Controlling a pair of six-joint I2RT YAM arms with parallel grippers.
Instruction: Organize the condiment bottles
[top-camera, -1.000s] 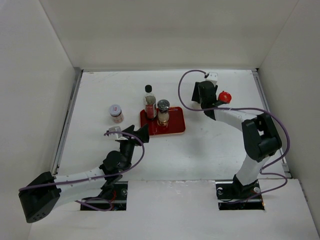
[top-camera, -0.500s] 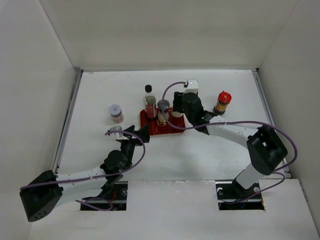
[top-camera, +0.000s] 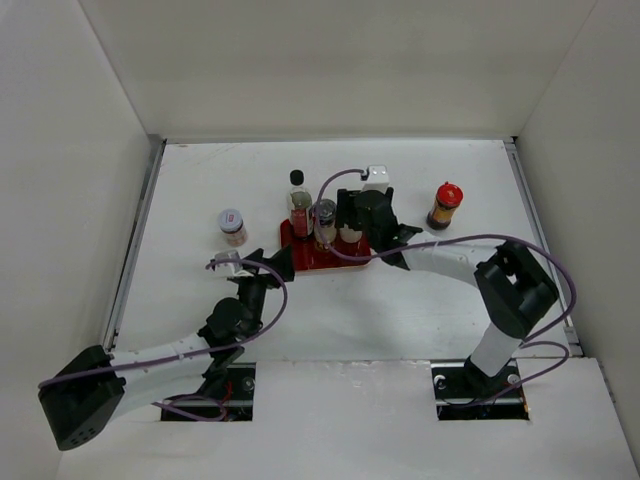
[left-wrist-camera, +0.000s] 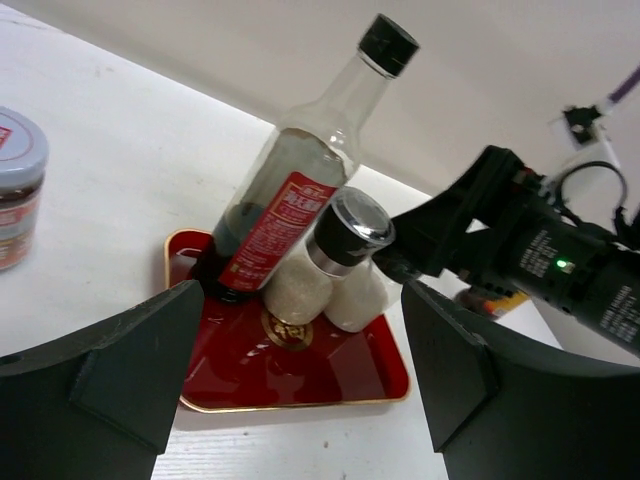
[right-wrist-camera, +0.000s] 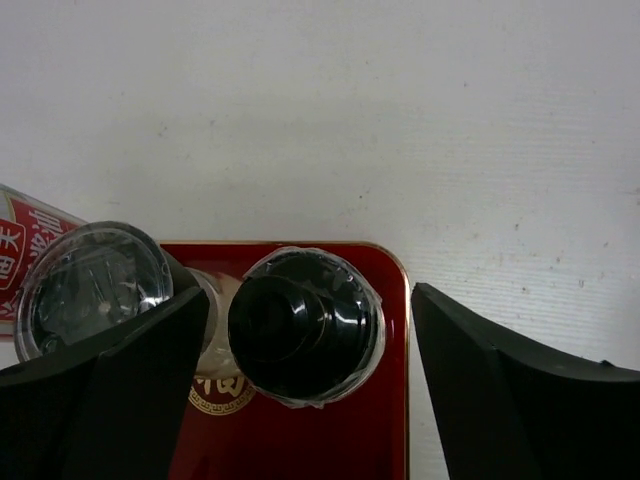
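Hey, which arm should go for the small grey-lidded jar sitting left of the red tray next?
Left. The left gripper is open at the tray's near-left corner, on the same side as the jar. The right gripper hangs open over the red tray, farther from it.

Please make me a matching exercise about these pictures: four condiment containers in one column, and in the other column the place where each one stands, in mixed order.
Things:
1. red-capped bottle
2. grey-lidded jar
3. tall black-capped bottle
4. silver-capped shaker

Places:
A. on the red tray, at its far left corner
B. on the table, left of the tray
C. on the table, right of the tray
D. on the tray, just right of the tall bottle

Pairs: 1-C, 2-B, 3-A, 4-D
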